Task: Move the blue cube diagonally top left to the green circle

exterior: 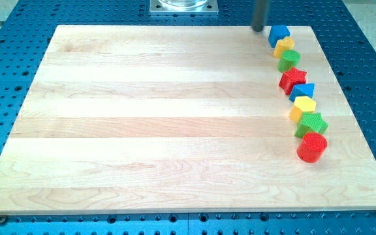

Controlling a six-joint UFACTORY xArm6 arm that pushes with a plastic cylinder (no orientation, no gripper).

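Note:
The blue cube sits near the board's top right corner, at the head of a curved line of blocks. Just below it lies a yellow block, then the green circle, touching or nearly touching one another. My tip stands at the board's top edge, just left of the blue cube with a small gap between them. The rod rises out of the view's top.
The line continues downward with a red star, a blue block, a yellow hexagon, a green block and a red cylinder. The wooden board lies on a blue perforated table. A metal base is at the top.

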